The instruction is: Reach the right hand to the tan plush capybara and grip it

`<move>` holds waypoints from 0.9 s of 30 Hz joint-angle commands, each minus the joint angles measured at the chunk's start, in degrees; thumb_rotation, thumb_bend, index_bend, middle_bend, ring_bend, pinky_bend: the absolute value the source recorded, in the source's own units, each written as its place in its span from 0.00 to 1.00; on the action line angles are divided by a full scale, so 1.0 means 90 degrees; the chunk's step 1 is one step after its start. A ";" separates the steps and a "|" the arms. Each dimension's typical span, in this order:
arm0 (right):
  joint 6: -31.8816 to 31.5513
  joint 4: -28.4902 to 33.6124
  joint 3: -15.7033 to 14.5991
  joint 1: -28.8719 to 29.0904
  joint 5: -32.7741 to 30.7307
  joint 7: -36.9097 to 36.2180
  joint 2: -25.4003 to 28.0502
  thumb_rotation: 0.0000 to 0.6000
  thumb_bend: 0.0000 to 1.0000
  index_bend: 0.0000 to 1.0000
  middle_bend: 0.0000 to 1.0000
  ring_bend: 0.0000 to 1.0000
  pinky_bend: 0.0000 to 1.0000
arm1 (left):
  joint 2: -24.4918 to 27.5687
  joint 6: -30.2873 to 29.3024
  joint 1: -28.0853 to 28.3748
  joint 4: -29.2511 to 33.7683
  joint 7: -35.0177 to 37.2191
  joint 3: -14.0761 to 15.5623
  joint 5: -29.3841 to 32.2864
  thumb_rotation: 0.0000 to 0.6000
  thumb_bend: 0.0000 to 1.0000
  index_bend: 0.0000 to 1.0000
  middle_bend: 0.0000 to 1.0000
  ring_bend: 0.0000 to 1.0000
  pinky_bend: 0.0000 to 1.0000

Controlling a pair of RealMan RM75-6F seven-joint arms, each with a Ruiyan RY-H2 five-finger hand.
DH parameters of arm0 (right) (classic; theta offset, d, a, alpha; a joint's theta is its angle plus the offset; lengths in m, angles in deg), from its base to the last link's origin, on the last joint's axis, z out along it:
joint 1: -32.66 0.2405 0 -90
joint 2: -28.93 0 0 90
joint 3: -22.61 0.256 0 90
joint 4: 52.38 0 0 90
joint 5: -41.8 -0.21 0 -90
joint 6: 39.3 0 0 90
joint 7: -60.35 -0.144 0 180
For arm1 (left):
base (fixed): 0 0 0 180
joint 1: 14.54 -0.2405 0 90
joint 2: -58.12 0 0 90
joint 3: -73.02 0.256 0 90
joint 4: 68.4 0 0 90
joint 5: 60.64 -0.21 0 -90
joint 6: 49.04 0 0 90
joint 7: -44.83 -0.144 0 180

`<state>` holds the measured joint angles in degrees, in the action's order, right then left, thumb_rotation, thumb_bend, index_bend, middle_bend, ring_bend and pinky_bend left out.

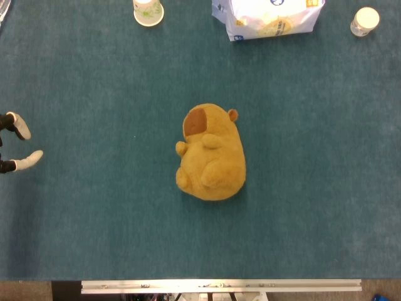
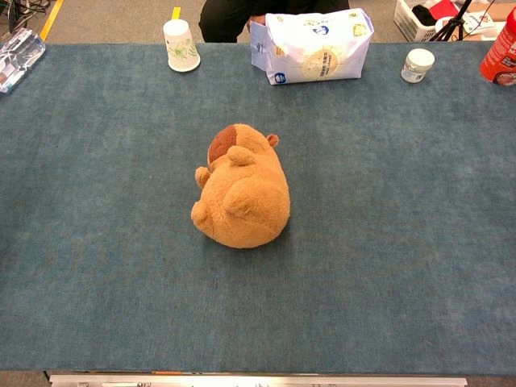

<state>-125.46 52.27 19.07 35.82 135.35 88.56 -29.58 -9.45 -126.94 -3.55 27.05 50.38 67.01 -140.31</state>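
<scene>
The tan plush capybara (image 1: pixel 211 153) lies on its side in the middle of the blue-green table, brown snout toward the far edge; the chest view shows the capybara (image 2: pixel 242 193) there too. My left hand (image 1: pixel 15 144) shows only as two white-tipped fingers at the left edge of the head view, spread apart with nothing between them. It stays far to the left of the plush. My right hand appears in neither view.
Along the far edge stand a paper cup (image 2: pixel 181 45), a white plastic bag (image 2: pixel 310 47), a small white jar (image 2: pixel 417 64) and a red bottle (image 2: pixel 501 50). A clear container (image 2: pixel 18 50) sits at the far left corner. The metal rail (image 1: pixel 219 286) marks the table's near edge.
</scene>
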 commanded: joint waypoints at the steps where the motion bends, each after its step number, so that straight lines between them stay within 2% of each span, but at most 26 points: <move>1: 0.0028 0.0003 0.0013 0.0002 0.0004 -0.0003 0.0004 1.00 0.01 0.26 0.32 0.29 0.44 | 0.0001 -0.0020 -0.0016 0.0017 -0.0015 0.0013 0.0000 1.00 0.10 0.60 0.60 0.47 0.62; 18: 0.0319 -0.0083 0.0121 0.0114 0.0044 -0.0175 -0.0020 1.00 0.01 0.26 0.32 0.29 0.44 | 0.0034 -0.0096 -0.0089 0.0118 -0.0133 0.0078 0.0017 1.00 0.10 0.60 0.60 0.47 0.62; 27: 0.0790 -0.0260 0.0244 0.0521 0.0255 -0.0472 -0.0336 1.00 0.03 0.26 0.32 0.29 0.44 | 0.0084 -0.0248 -0.0219 0.0150 -0.0107 0.0130 0.0001 1.00 0.10 0.60 0.60 0.47 0.62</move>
<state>-118.95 50.32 21.01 39.92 137.21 84.87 -32.07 -8.71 -129.15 -5.50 28.39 49.40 68.17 -140.29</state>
